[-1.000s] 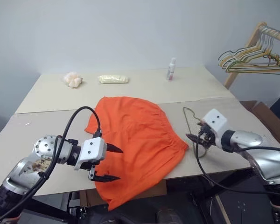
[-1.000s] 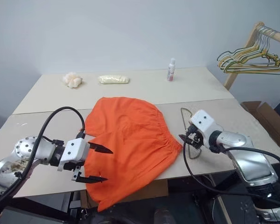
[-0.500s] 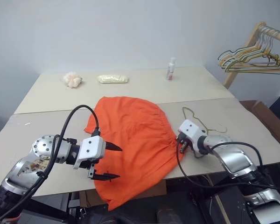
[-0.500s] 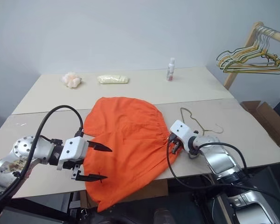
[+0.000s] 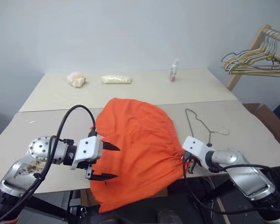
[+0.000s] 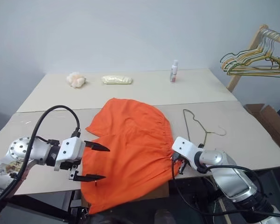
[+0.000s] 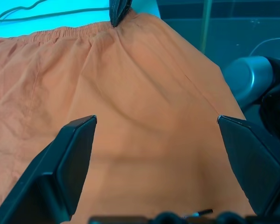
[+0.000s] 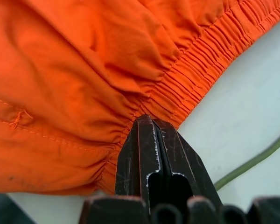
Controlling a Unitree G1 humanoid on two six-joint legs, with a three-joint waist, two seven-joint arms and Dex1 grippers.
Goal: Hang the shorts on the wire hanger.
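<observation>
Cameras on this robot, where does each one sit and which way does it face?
Left eye view: on the head, looking forward and down over the beige table; both arms show, left gripper open over the bright orange fabric shorts.
Right eye view: beside it, same scene; the thin grey wire hanger lies right of the shorts.
Left wrist view: along the open fingers at the shorts.
Right wrist view: along the right gripper, shut on the gathered waistband.
Shared: both wrist views show the shorts' waistband and the right gripper's tip.
</observation>
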